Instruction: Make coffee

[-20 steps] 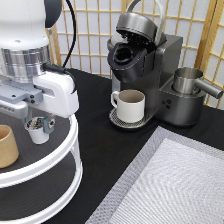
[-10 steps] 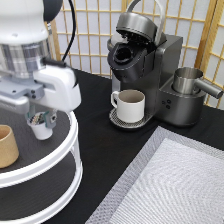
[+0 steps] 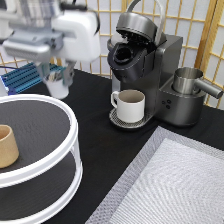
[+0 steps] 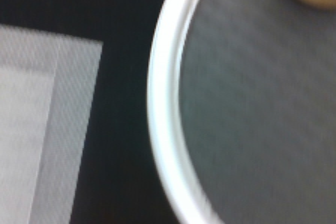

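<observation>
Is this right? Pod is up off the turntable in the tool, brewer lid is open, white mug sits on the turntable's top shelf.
One thing is wrong: the white mug sits on the brewer's drip tray, not the turntable; the shelf holds a tan cup. The exterior view shows this. The pod is up in the tool, lid open.

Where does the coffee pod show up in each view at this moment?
Exterior view: the coffee pod is raised in the gripper, upper left, above the tray's far rim.
Wrist view: not in it.
Shared landmark: the tiered tray's white rim.
</observation>
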{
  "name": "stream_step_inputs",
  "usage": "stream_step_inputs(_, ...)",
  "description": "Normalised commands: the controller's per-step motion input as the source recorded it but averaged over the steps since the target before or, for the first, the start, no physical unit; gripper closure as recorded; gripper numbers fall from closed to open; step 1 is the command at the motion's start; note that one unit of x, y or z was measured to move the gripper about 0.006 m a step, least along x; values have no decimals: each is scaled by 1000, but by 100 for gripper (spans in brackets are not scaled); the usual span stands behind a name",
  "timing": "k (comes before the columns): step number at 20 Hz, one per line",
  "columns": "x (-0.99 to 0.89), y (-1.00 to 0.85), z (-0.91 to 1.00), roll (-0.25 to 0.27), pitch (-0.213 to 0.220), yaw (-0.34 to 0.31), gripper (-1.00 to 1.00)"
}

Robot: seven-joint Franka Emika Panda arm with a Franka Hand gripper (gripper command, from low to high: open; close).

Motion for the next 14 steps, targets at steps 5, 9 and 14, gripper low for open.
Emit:
stream_step_inputs(5,336,744,498,248,1,0,100)
stream_step_inputs(9,276,626,261,314,-18,-16,100)
stream_step_inputs(14,153,563,219,349,0,-29,100)
